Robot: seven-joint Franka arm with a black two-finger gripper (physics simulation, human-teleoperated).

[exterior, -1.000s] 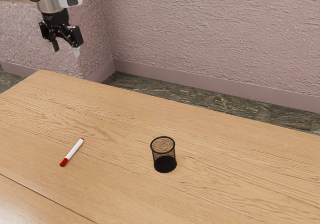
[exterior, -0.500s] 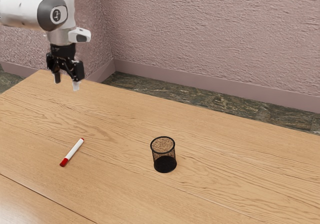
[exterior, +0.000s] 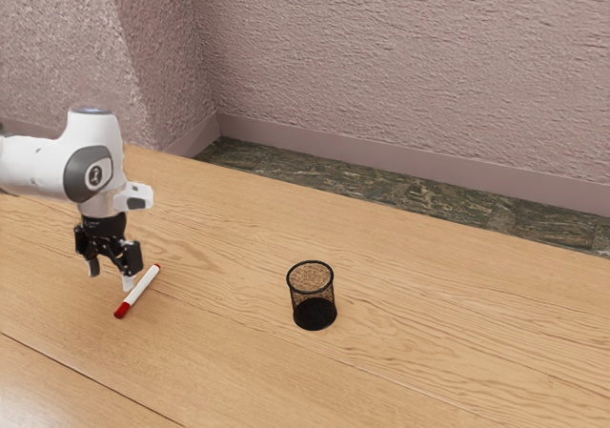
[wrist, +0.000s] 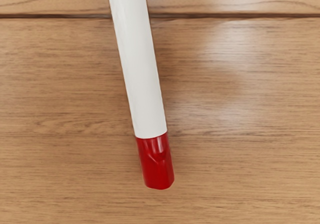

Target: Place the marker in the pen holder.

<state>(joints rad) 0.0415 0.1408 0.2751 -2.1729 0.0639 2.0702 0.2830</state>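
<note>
Lying near the claw [exterior: 111, 278] is the marker [wrist: 140, 74]; the claw hangs spread.

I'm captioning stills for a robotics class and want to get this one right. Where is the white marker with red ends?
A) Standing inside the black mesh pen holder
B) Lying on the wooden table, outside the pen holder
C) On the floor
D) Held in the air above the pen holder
B: the white marker with red ends lies flat on the wooden table, well apart from the black mesh pen holder.
</note>
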